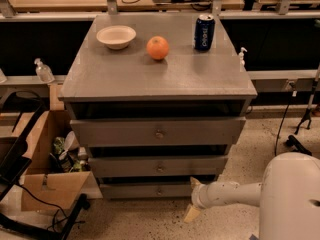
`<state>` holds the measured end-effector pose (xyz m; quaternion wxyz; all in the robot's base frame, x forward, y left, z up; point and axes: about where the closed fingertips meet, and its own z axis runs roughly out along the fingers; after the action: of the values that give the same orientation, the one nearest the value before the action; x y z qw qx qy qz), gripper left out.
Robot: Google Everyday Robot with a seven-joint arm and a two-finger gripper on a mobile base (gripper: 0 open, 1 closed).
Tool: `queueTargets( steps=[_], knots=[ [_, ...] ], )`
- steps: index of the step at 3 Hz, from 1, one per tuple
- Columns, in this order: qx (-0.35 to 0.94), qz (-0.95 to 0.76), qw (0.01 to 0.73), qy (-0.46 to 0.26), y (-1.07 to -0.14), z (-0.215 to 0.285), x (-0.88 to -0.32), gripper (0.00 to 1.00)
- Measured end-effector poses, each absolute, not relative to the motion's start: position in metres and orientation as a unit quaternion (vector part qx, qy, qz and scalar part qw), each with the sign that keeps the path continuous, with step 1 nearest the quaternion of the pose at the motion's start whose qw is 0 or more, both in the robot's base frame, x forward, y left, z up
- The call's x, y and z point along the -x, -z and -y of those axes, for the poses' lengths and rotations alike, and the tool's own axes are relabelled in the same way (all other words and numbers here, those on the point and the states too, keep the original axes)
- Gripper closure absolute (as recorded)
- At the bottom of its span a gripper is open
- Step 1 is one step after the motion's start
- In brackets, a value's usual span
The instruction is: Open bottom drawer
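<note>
Found the bottom drawer (135, 190) lowest of three grey fronts, just above the floor. Found the end effector (193, 198) low at that front's right end, fingers spread apart, gripping nothing. Noted bowl (116, 36), orange (157, 48) and can (204, 32) on the tabletop (150, 76).

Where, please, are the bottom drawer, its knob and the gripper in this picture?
bottom drawer (130, 190): camera view, left part of its grey front.
knob (160, 189): camera view, its round metal centre.
gripper (192, 198): camera view, between its open fingertips, by the drawer's right end.
</note>
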<state>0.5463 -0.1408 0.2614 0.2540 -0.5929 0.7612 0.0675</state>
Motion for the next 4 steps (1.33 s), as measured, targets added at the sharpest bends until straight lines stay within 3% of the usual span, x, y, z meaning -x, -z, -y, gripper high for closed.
queueTargets(
  steps=[2,4],
  knots=[
    [0.624,-0.755,0.193,-0.062,-0.195,0.14,-0.573,0.0],
    [0.65,-0.738,0.171,-0.05,-0.167,0.137,-0.599,0.47]
  ],
)
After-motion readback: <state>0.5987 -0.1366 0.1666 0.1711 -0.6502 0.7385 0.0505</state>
